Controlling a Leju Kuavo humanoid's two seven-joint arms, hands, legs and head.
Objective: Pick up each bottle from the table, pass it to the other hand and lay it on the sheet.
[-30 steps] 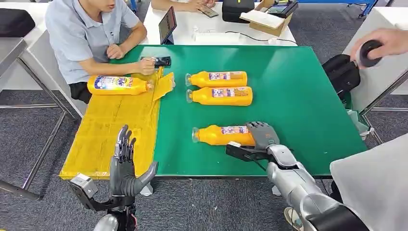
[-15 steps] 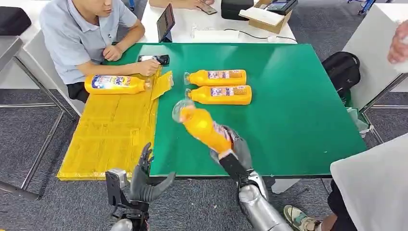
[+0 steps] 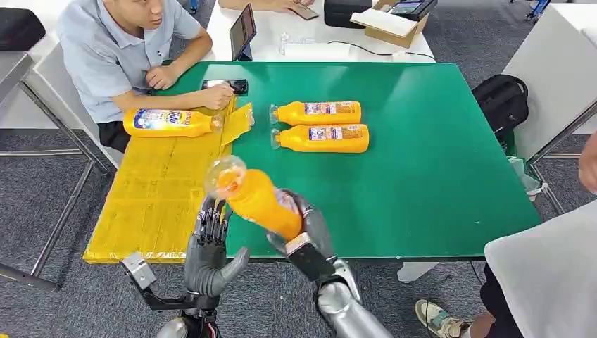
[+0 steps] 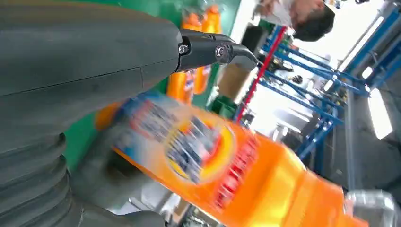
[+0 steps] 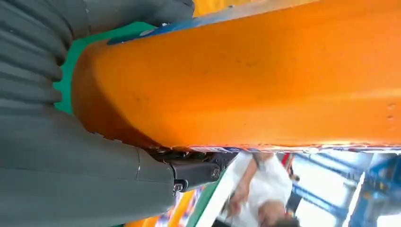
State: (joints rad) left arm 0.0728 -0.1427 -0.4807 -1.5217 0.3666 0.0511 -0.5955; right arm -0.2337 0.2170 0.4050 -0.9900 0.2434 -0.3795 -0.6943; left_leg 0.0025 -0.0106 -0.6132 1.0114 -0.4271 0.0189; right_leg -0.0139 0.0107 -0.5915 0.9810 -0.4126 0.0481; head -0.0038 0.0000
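My right hand (image 3: 308,229) grips an orange bottle (image 3: 255,197) by its lower body and holds it tilted above the table's front edge, cap pointing up and to the left. The same bottle (image 5: 246,75) sits close against that hand in the right wrist view. My left hand (image 3: 208,248) is open, fingers spread upward, just left of and below the bottle, not touching it. The left wrist view shows the bottle (image 4: 222,165) blurred beside my left hand (image 4: 71,75). Two more orange bottles (image 3: 317,113) (image 3: 322,139) lie side by side on the green table (image 3: 436,162). One bottle (image 3: 170,122) lies on the yellow sheet (image 3: 162,190).
A person in a grey shirt (image 3: 116,56) sits at the far left corner with a hand by a phone (image 3: 227,85). A black bag (image 3: 501,105) lies right of the table. Another person's white clothing (image 3: 549,274) is at the lower right.
My right hand lifted the bottle off the table and carried it left toward my left hand. The left hand shifted slightly and stayed open.
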